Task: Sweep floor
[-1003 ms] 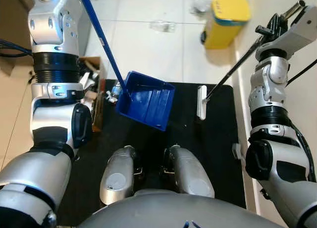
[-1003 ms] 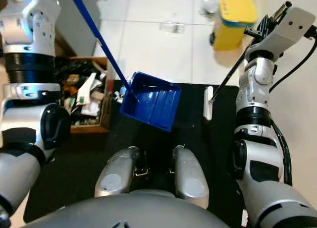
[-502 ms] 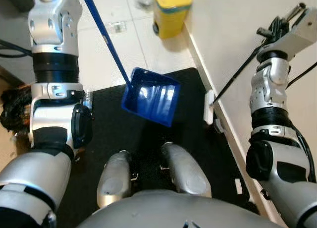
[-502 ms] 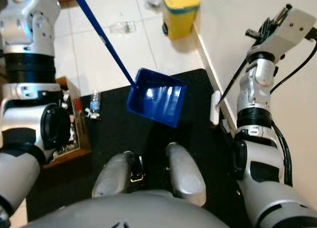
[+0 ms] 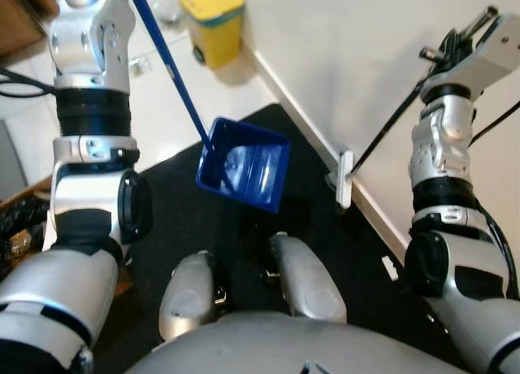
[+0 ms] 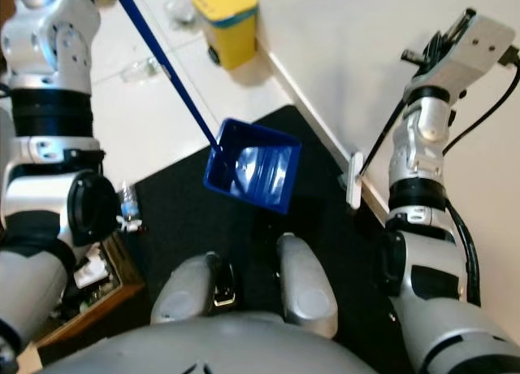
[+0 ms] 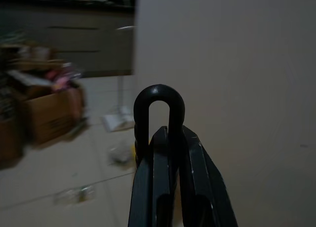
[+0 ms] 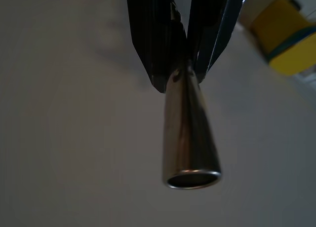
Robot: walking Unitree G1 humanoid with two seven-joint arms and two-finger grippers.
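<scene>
We look down over our own torso at a black mat (image 5: 187,187) that serves as the landmark here. A blue dustpan (image 5: 244,163) hangs above the mat's middle, tilted, its long blue handle (image 5: 166,61) rising toward our left arm. In the left wrist view the left gripper (image 7: 170,153) has its fingers pressed narrow around a black loop (image 7: 159,108) that stands between and just past the fingertips; we take this loop to be the end of the dustpan's handle, though the link cannot be confirmed. The right gripper (image 8: 177,74) is clamped on a metal tube (image 8: 190,138), which juts out from between the fingertips with its open end toward the camera. From the raised right arm a thin dark pole (image 5: 390,130) slants down to a white broom head (image 5: 345,179) that sits at the mat's right edge, against the wall's base. A yellow bin (image 5: 213,20) stands beyond the mat's far edge, beside the wall.
</scene>
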